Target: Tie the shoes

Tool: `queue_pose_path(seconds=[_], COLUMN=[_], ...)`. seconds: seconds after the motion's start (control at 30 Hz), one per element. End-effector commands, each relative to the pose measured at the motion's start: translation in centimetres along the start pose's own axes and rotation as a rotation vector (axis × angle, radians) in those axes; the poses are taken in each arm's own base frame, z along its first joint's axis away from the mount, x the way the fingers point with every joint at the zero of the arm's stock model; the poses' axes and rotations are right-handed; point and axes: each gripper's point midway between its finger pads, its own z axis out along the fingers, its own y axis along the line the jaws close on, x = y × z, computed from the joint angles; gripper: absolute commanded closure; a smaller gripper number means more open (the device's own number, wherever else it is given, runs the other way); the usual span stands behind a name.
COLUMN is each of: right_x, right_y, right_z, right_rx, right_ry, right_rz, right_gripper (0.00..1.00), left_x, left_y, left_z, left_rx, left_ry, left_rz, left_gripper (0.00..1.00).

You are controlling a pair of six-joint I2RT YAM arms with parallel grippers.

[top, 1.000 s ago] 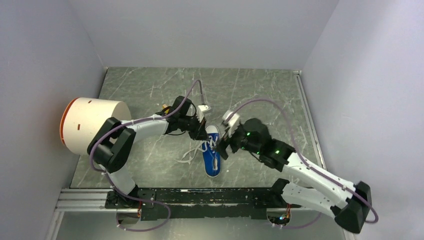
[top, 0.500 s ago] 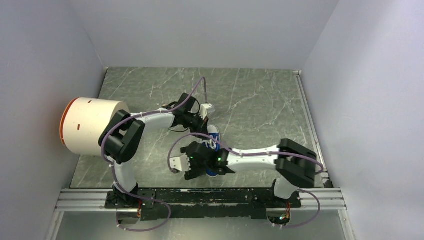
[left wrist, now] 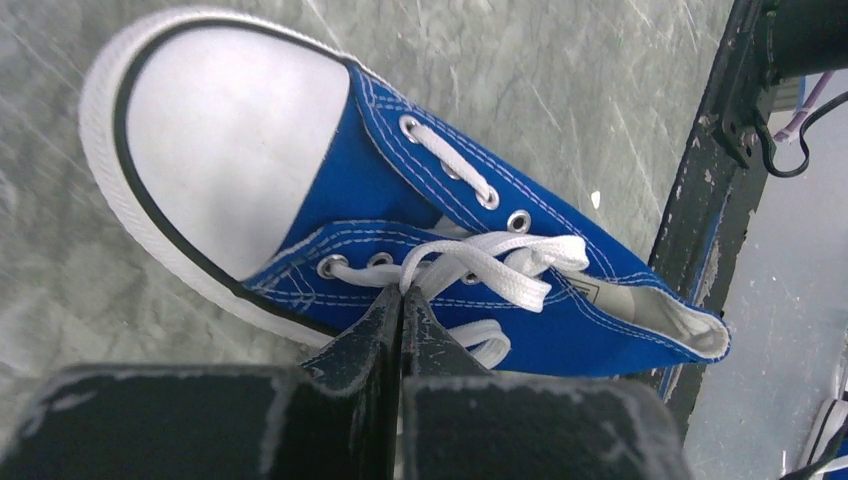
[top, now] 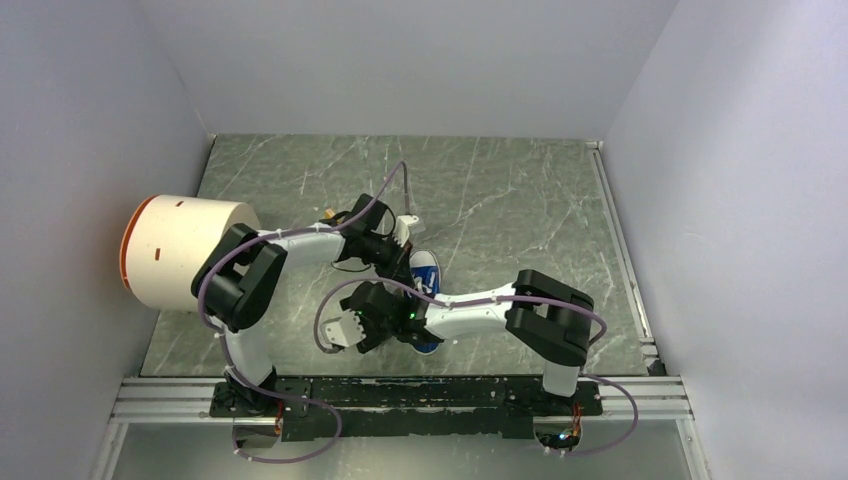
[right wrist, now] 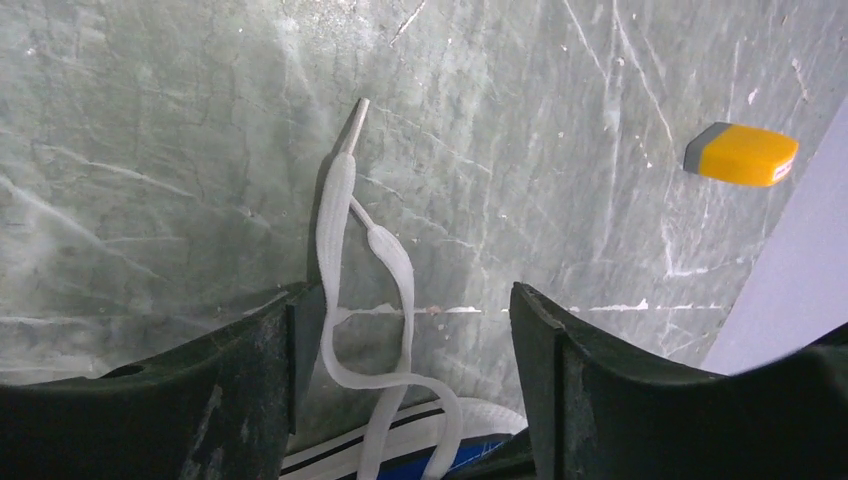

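Note:
The blue sneaker (left wrist: pixel 440 200) with a white toe cap lies on the table, its heel toward the near rail; the top view shows it as the shoe (top: pixel 427 272) half hidden under the right arm. My left gripper (left wrist: pixel 402 297) is shut at the eyelets, pinching a white lace (left wrist: pixel 520 255) that comes out from its tips. It is seen from above as the left gripper (top: pixel 402 260). My right gripper (right wrist: pixel 410 300) is open just left of the shoe. A loose lace end (right wrist: pixel 335 220) lies on the table between its fingers, nearer the left one. That right gripper (top: pixel 352 328) sits near the front edge.
A small yellow block (right wrist: pixel 740 155) lies on the table just behind the left arm's wrist. A large white cylinder with an orange rim (top: pixel 180 250) lies at the left. The black rail (top: pixel 420 392) runs along the near edge. The right arm (top: pixel 480 300) crosses over the shoe.
The right arm has swung from the shoe's right side across to its left front, and its jaws have narrowed somewhat. The left gripper has stayed shut at the laces.

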Motion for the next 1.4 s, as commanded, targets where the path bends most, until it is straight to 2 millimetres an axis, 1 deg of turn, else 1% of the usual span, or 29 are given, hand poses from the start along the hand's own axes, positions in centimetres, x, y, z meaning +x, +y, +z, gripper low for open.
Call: queue_pose_path(seconds=[0.0, 0.03, 0.1, 0.17, 0.2, 0.23, 0.3, 0.37, 0.4, 0.43, 0.47, 0.5, 0.57, 0.6, 0.7, 0.8, 0.87, 0.93, 1.03, 1.07, 1.17, 1.2, 1.27, 1.33, 1.37], right_x=[2.7, 2.7, 2.5, 2.1, 1.6, 1.2, 0.8, 0.3, -0.1, -1.1, -1.4, -2.1, -2.7, -2.3, -0.2, 1.4, 2.3, 2.4, 2.3, 2.2, 3.4, 3.7, 4.1, 4.7, 5.0], right_y=[3.6, 4.1, 5.1, 5.7, 5.8, 5.9, 5.7, 5.1, 4.6, 4.1, 4.2, 3.6, 3.3, 3.0, 2.5, 1.7, 1.2, 0.8, 0.8, 1.1, 1.9, 1.8, 1.2, 1.3, 1.3], right_z=[0.7, 0.7, 0.8, 0.7, 0.7, 0.5, 0.0, -1.1, -1.8, -3.1, -3.7, -5.1, -6.9, -7.5, -9.1, -10.9, -12.2, -13.3, -14.7, -15.0, -15.7, -16.0, -16.7, -17.1, -17.2], right_rx=[-0.14, -0.164, -0.219, -0.262, -0.279, -0.293, -0.306, -0.311, -0.308, -0.316, -0.334, -0.33, -0.347, -0.332, -0.296, -0.299, -0.316, -0.346, -0.417, -0.449, -0.485, -0.483, -0.454, -0.459, -0.464], right_ry=[0.079, 0.069, 0.056, 0.04, 0.023, 0.009, -0.018, -0.071, -0.107, -0.169, -0.203, -0.254, -0.33, -0.338, -0.311, -0.347, -0.392, -0.45, -0.485, -0.492, -0.449, -0.443, -0.403, -0.33, -0.293], right_rz=[-0.037, -0.031, -0.014, 0.014, 0.033, 0.057, 0.125, 0.208, 0.257, 0.302, 0.337, 0.373, 0.445, 0.488, 0.576, 0.665, 0.723, 0.787, 0.877, 0.913, 1.084, 1.127, 1.282, 1.396, 1.492], right_gripper=[0.31, 0.36, 0.6, 0.8, 0.92, 1.0, 1.0, 1.0, 1.0, 1.0, 1.0, 1.0, 1.0, 1.0, 1.0, 1.0, 1.0, 1.0, 1.0, 1.0, 1.0, 1.0, 1.0, 1.0, 1.0], left_x=[-1.0, -0.9, -0.9, -0.9, -1.0, -1.1, -1.2, -1.3, -1.4, -1.4, -1.5, -1.6, -2.0, -2.2, -3.0, -3.6, -3.6, -3.5, -3.5, -3.5, -3.5, -3.4, -3.2, -3.6, -3.9], left_y=[-0.8, -0.6, -0.1, 0.0, -0.1, -0.2, -0.2, -0.2, -0.1, 0.0, 0.0, -0.1, -0.3, -0.4, -0.9, -1.3, -1.6, -1.8, -2.3, -2.4, -2.5, -2.5, -2.6, -2.8, -2.8], left_z=[-0.8, -0.8, -0.8, -0.6, -0.5, -0.5, -0.4, -0.5, -0.5, -0.5, -0.6, -0.6, -0.6, -0.6, -0.8, -1.1, -1.5, -1.8, -2.3, -2.5, -2.8, -2.9, -3.0, -3.2, -3.4], left_rx=[0.01, 0.0, -0.014, -0.011, -0.005, 0.001, 0.005, 0.002, -0.003, -0.006, -0.008, -0.005, 0.004, 0.007, 0.015, 0.017, 0.018, 0.013, 0.006, 0.004, -0.012, -0.016, -0.025, -0.026, -0.034], left_ry=[-0.052, -0.048, -0.034, -0.026, -0.032, -0.039, -0.048, -0.048, -0.046, -0.04, -0.037, -0.039, -0.057, -0.067, -0.104, -0.127, -0.127, -0.125, -0.13, -0.134, -0.147, -0.147, -0.147, -0.165, -0.176], left_rz=[0.032, 0.041, 0.045, 0.035, 0.033, 0.032, 0.03, 0.034, 0.035, 0.036, 0.035, 0.034, 0.031, 0.023, -0.005, -0.001, 0.001, 0.002, -0.003, -0.002, -0.011, -0.023, -0.058, -0.068, -0.064], left_gripper=[0.95, 0.95, 0.95, 0.95, 0.95, 0.95, 0.95, 0.95, 0.95, 0.95, 0.95, 0.95, 0.95, 0.95, 0.95, 0.95, 0.95, 0.95, 0.95, 0.95, 0.95, 0.95, 0.95, 0.95, 0.95])
